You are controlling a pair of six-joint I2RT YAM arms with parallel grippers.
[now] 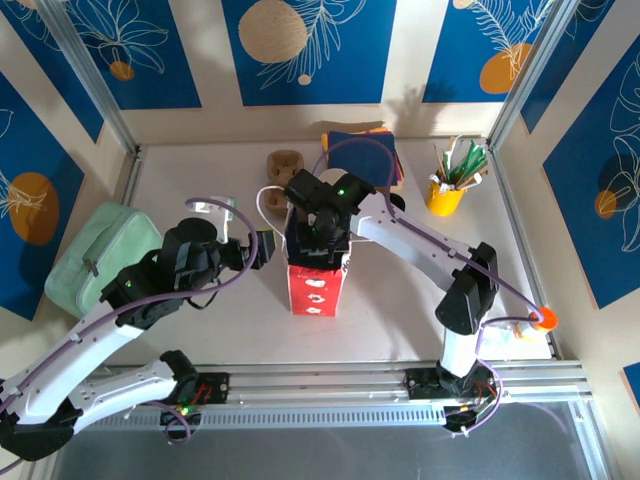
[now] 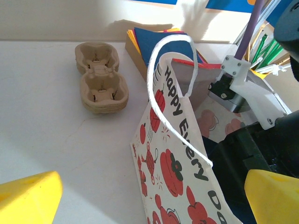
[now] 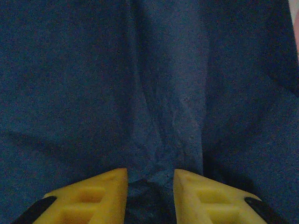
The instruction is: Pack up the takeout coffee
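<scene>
The right pincer (image 3: 149, 186) is down in the mouth of the red-and-white paper bag (image 1: 318, 285), which stands upright in the middle of the table (image 2: 46, 140); its yellow fingertips (image 3: 114, 186) sit partly closed over a dark blue sheet (image 3: 149, 84) that looks like thin paper. The left pincer (image 1: 260, 248) hovers just beside the bag's left wall, spread wide and holding nothing. Where the takeout coffee stands I cannot tell; my guess is that it sits in the bag beneath the blue sheet. A pulp cup carrier (image 2: 100, 77) lies apart on the table behind the bag.

A lidded paper cup like this should be light but top-heavy if full; its walls are soft and dent under a hard squeeze; the lid may pop off if the wall is crushed. The safest hold is probably around the sidewall just below the stiff rim, gently, with the cup kept upright; the bag itself is floppy and may need steadying.
</scene>
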